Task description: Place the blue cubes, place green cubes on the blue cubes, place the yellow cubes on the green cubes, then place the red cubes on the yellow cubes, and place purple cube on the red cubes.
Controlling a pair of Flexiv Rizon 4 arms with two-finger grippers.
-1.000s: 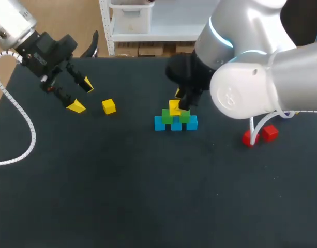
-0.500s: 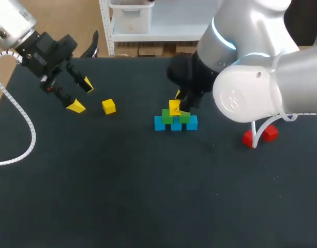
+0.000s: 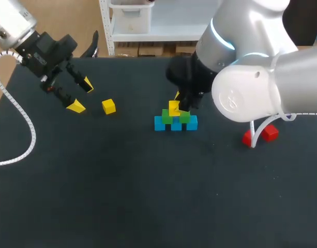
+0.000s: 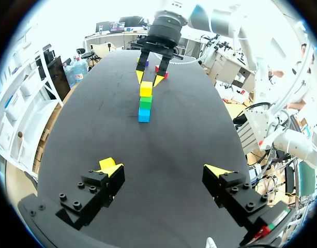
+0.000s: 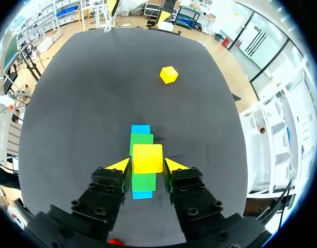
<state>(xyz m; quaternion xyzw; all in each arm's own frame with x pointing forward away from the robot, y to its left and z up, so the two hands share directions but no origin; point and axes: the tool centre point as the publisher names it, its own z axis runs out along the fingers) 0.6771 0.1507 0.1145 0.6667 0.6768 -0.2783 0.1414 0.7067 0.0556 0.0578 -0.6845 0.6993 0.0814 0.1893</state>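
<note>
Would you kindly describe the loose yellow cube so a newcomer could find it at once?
On the black table, look toward the left gripper. The loose yellow cube lies alone beside its tips, far from the blue-and-green stack. The other yellow cube sits atop that stack.

The right arm (image 3: 246,95) has shifted very slightly sideways.

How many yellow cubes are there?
2. One yellow cube sits atop the green cubes, gripped by the right gripper; a loose yellow cube lies near the left gripper. Others may be hidden.
</note>
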